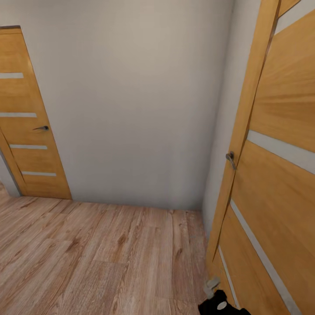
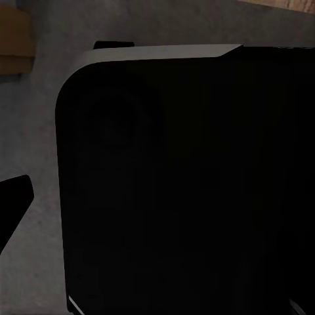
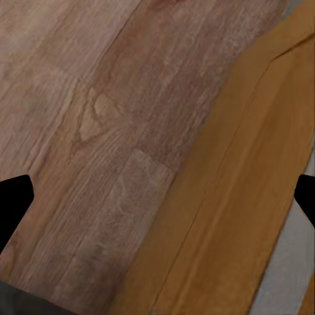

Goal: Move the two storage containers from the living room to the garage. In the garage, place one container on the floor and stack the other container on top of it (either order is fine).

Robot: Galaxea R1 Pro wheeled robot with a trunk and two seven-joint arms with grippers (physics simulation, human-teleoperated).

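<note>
The two storage containers are out of view, and so is the garage. I face a hallway corner with a light wood plank floor [image 1: 96,253]. In the right wrist view my right gripper [image 3: 157,203] is open, empty, and hangs over the planks beside an orange wooden door [image 3: 243,216]. A part of my right arm [image 1: 213,292] shows at the bottom of the head view, close to that door. My left gripper [image 2: 157,203] points at a black panel of my own body [image 2: 184,184]. One dark fingertip [image 2: 13,203] sits far out at the picture's edge, so it reads as open.
A plain white wall [image 1: 131,100] stands straight ahead. A closed orange door with a dark handle [image 1: 41,128] is at the far left. An open orange door leaf [image 1: 271,175] with a grey handle [image 1: 230,158] stands close on the right.
</note>
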